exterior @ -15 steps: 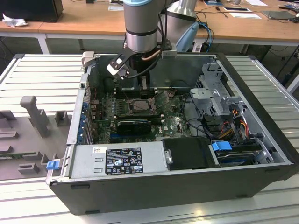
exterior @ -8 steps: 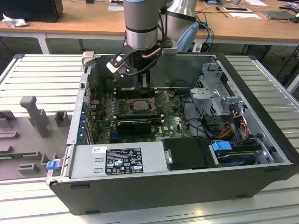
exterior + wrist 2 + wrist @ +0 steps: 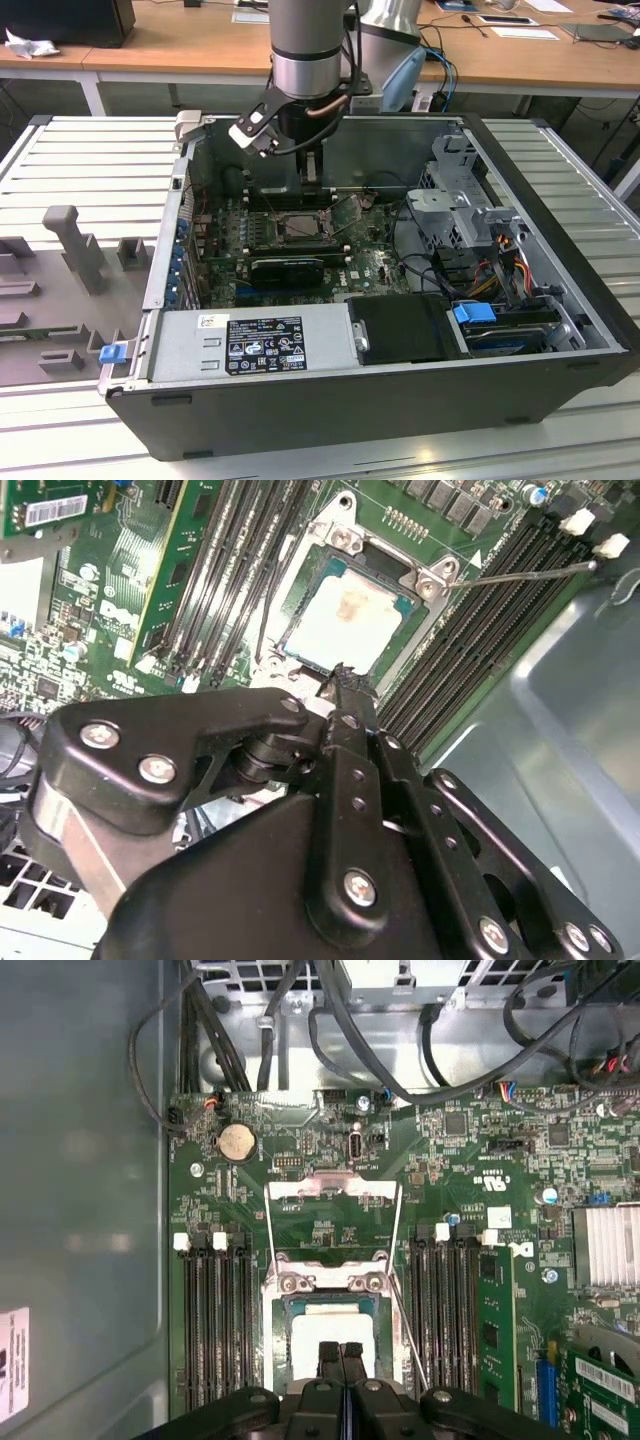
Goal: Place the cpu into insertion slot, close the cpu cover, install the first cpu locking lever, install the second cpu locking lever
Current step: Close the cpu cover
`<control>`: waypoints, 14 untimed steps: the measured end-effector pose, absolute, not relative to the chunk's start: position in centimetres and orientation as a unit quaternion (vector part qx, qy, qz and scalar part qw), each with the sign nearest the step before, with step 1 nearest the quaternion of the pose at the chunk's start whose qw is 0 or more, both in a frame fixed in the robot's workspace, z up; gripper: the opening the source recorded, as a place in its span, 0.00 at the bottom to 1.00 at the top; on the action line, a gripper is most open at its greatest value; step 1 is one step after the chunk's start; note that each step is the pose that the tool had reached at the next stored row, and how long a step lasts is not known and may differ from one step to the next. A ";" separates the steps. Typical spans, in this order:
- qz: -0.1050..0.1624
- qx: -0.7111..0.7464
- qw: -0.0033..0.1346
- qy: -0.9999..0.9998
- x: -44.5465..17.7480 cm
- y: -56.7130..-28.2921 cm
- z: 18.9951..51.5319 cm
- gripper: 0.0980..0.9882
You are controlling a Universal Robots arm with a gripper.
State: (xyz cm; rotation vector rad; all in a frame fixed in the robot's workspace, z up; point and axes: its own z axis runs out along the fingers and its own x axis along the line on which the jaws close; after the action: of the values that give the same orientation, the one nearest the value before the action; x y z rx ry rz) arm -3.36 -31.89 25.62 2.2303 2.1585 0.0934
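Fixtures (image 3: 62, 238) of grey plastic sit at the exterior view's left on the slatted metal table (image 3: 80, 150), beside an open computer case (image 3: 400, 400) lying on its side. Along the case's near edge runs the silver power supply (image 3: 250, 340), with a black expansion card (image 3: 288, 268) just behind it on the green motherboard (image 3: 375, 262).

The arm (image 3: 308, 50) reaches down into the middle of the case, and its gripper (image 3: 310, 185) hangs just above the insertion slot (image 3: 298, 228). In both wrist views the fingers (image 3: 329, 1355) are pressed together with nothing between them, their tips poised over one edge of the cpu (image 3: 345, 620). The pale square chip lies flat in the slot, flanked on both sides by long black memory slots (image 3: 215, 1320).

The cpu cover (image 3: 335, 1190) is swung open, its silver frame lifted off the chip on the side away from the fingers, the board showing through its cut-out. A thin wire locking lever (image 3: 520, 572) sticks out unlatched past the socket's corner. At the exterior view's right, a metal drive cage (image 3: 460, 200) and a bundle of cables (image 3: 500, 255) fill the case's end.
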 end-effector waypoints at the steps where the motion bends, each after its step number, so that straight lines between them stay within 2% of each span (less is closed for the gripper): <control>1: 0.030 0.718 0.017 0.695 -3.2 -31.9 25.6 0.01; 14: 0.033 0.718 0.014 0.695 -2.3 -32.0 26.1 0.01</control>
State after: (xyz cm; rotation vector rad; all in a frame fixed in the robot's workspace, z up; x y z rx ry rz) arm -2.30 -31.97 26.08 2.2366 2.1640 0.1033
